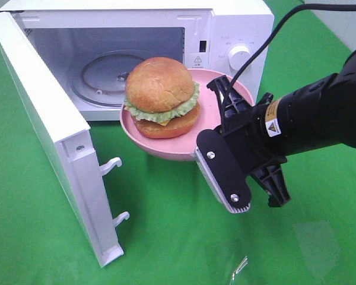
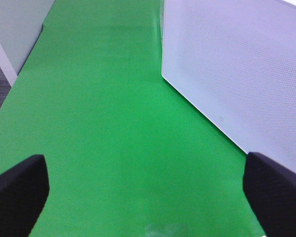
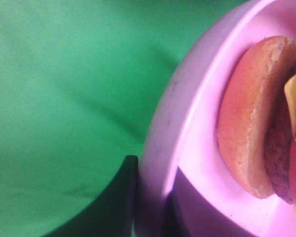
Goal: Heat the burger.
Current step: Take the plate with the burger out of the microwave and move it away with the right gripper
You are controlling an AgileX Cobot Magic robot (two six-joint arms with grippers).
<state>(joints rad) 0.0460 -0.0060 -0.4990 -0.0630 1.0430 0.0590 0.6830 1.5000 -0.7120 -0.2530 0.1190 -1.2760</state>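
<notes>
The burger (image 1: 162, 95), with its golden bun, green lettuce and orange cheese edge, sits on a pink plate (image 1: 166, 151) held in the air just in front of the open microwave (image 1: 136, 53). My right gripper (image 1: 209, 133) is shut on the plate's right rim, one finger inside the plate and one under it. The right wrist view shows the plate rim (image 3: 158, 148) up close, the burger's lower bun (image 3: 246, 118) and a dark finger (image 3: 121, 202) against the rim. My left gripper (image 2: 143, 197) is open over bare green cloth, beside the microwave's open door.
The microwave door (image 1: 53, 130) swings out to the left, its latch hooks facing the plate. A glass turntable (image 1: 104, 74) lies inside the cavity. The control knob (image 1: 239, 56) is on the right panel. Green cloth (image 1: 166, 237) covers the table.
</notes>
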